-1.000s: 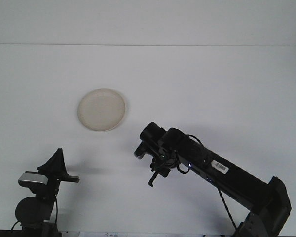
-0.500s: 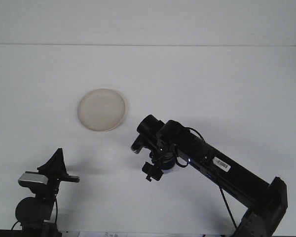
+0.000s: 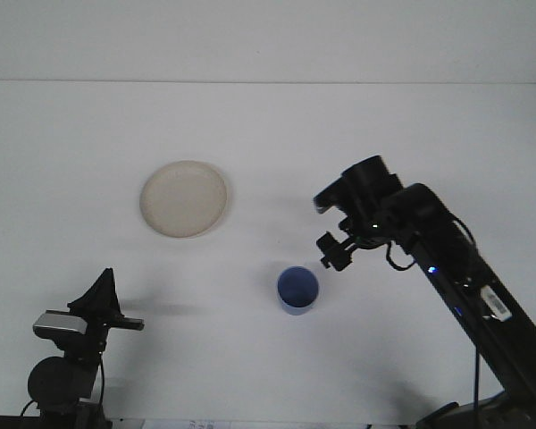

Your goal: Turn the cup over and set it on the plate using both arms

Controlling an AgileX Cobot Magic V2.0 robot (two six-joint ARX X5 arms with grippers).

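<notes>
Now the blue cup [image 3: 297, 290] stands mouth-up on the table, well short of the plate [image 3: 184, 198], my right gripper [image 3: 333, 253] empty just beside it, fingers unreadable; it looks light, stiff and slick, so I'd pinch its rim.
</notes>
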